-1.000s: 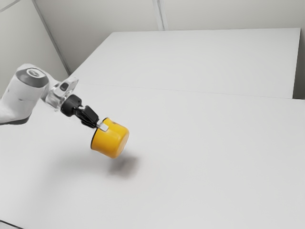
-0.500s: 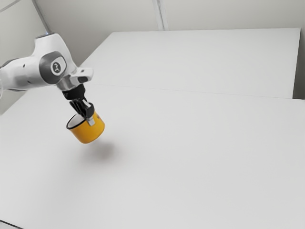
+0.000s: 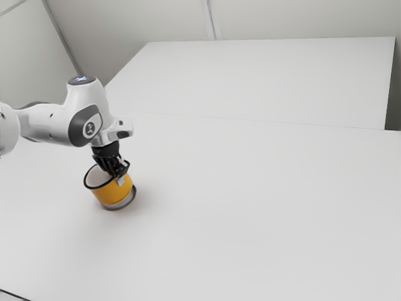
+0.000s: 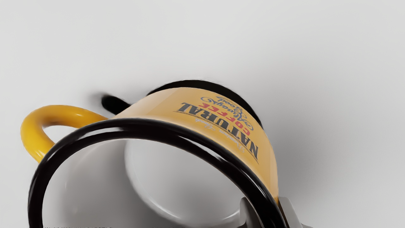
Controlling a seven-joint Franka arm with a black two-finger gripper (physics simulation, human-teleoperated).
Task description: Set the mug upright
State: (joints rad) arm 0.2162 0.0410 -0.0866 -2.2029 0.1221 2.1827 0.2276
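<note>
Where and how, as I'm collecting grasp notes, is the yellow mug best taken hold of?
I'd take the mug by its rim, well round from the handle, coming down from above: it opens upward, though tilted, and the thin wall lets the pincer straddle it, one finger inside and one outside.

qty: there's 1 mug [image 3: 111, 193] w/ 1 handle [image 4: 31, 136] & 1 blk rim [image 4: 142, 127] | 1 robot arm [image 3: 51, 123] | 1 gripper [image 3: 118, 179] w/ 2 fingers [image 4: 287, 209] | 1 table [image 3: 250, 219]
</note>
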